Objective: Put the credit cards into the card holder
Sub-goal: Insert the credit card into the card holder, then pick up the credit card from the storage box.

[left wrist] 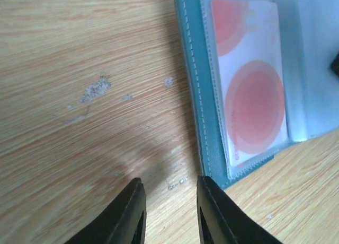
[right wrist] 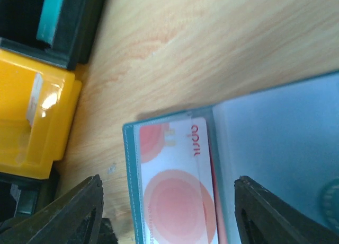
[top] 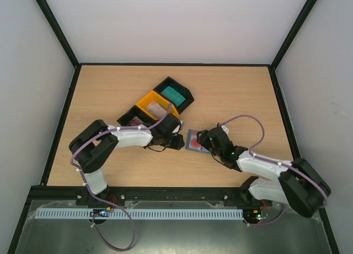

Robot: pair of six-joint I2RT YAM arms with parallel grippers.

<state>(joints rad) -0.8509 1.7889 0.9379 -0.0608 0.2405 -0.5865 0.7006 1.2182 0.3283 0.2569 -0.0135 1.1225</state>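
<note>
The bench is carrying a row of trays near its middle, a yellow tray sitting between black ones, and the far black tray is holding a teal stack. In front of them the card holder is lying open and flat on the wood, between the two arms' tips. One credit card, white with pale red circles, is sitting inside a clear sleeve of the holder.

The left pincer is hovering over bare wood just beside the holder's stitched edge, its fingers standing a little apart and gripping nothing. The right pincer is spreading wide above the holder, also released.

The holder is looking soft, light and floppy, likely to slide or fold if pushed; pinning one flap while working at the sleeve mouth seems wise. A card is probably stiff, thin and slick, best pinched along a short edge.

The top external view alone is showing both arms and all the trays, though the sleeve is too small there. The left wrist view is giving the stitching and the sleeve's edge. The right wrist view is adding the card's red lettering.
</note>
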